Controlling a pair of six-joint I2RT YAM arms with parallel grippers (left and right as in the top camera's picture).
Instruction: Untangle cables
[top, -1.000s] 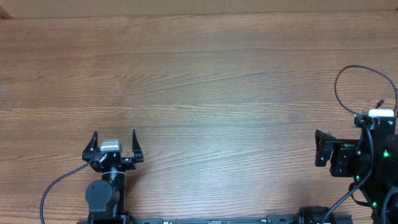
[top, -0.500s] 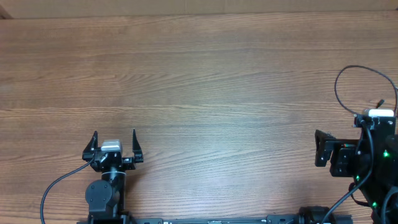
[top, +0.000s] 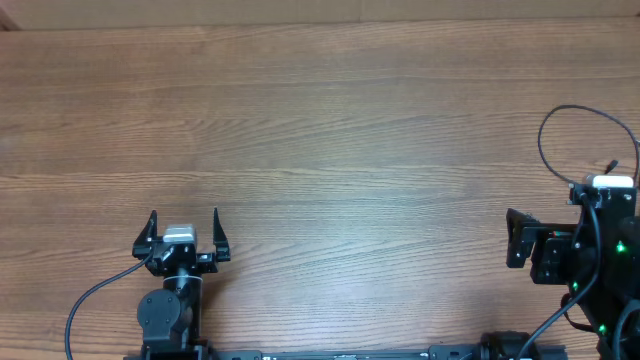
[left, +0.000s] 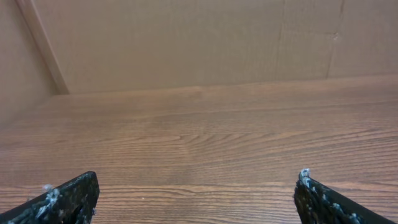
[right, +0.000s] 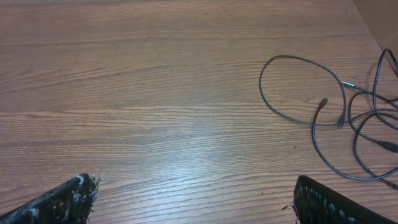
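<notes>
A: Near edge first. What sits there?

B: Two arms, one at each near corner. Left gripper (top: 184, 214) points toward the far side, jaws spread wide, nothing between them. Right gripper (top: 511, 239) sits by the right edge and points down and toward the far side, jaws likewise parted and empty. A thick black lead (top: 84, 303) curves off the left arm toward the near edge.

A: Room to move?

B: Plenty. The brown wood-grain tabletop (top: 330, 120) is open from the left gripper across to the right one and out to the far edge. The left wrist view shows only bare boards ahead of its fingers.

A: The cables?

B: The thin black cords with small plug tips (right: 343, 102) lie at the right edge, just beyond the right arm. From overhead only one loop (top: 543, 135) shows; the arm hides the rest. The right wrist view has them at its right side: one open oval loop, then strands crossing each other toward the frame edge. Neither gripper touches them.

A: Counts?

B: Two arms, two grippers. At least two cords; the exact number I cannot tell where they overlap.

A: Far side?

B: A straight far table edge, with a plain tan wall panel (left: 186, 43) rising behind it.
</notes>
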